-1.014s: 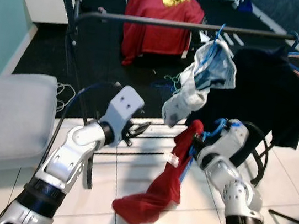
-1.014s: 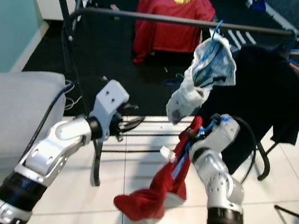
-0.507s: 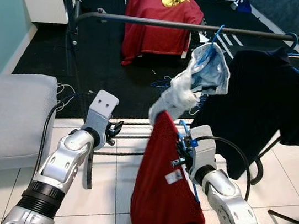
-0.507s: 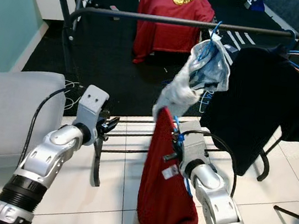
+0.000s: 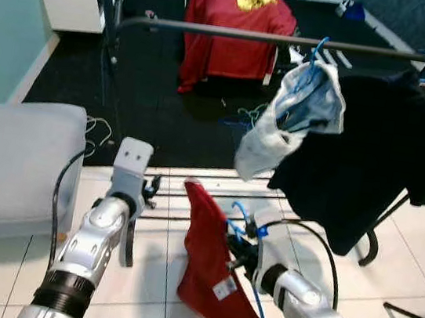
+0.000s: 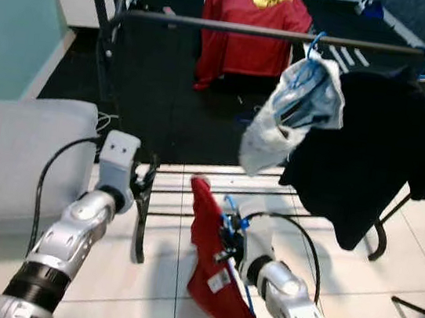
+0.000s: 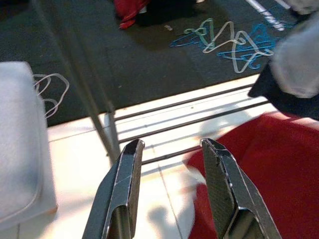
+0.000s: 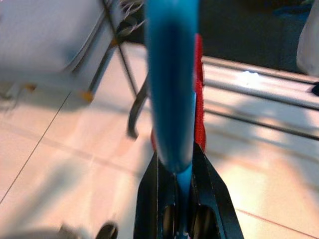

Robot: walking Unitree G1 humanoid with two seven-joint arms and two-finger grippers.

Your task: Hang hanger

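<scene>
My right gripper (image 5: 234,251) is shut on a blue hanger (image 8: 172,94) that carries a red garment (image 5: 208,273). It holds them low over the white tiles, well below the black rail (image 5: 215,30) of the clothes rack. The hanger's hook (image 5: 241,211) pokes up just above the gripper. The garment droops down toward the floor. My left gripper (image 7: 172,145) is open and holds nothing. It sits to the left of the red garment, near the rack's upright leg (image 7: 94,114).
A pale blue-and-white garment (image 5: 298,112) and a black shirt (image 5: 362,164) hang on the rail at the right. A red shirt (image 5: 232,19) stands behind on the dark carpet. A grey cushioned seat (image 5: 14,163) is at the left. Loose hangers (image 7: 224,42) lie on the carpet.
My right gripper has dropped with the hanger, so the red garment now hangs lower and further from the rail. My left arm has moved down and to the left.
</scene>
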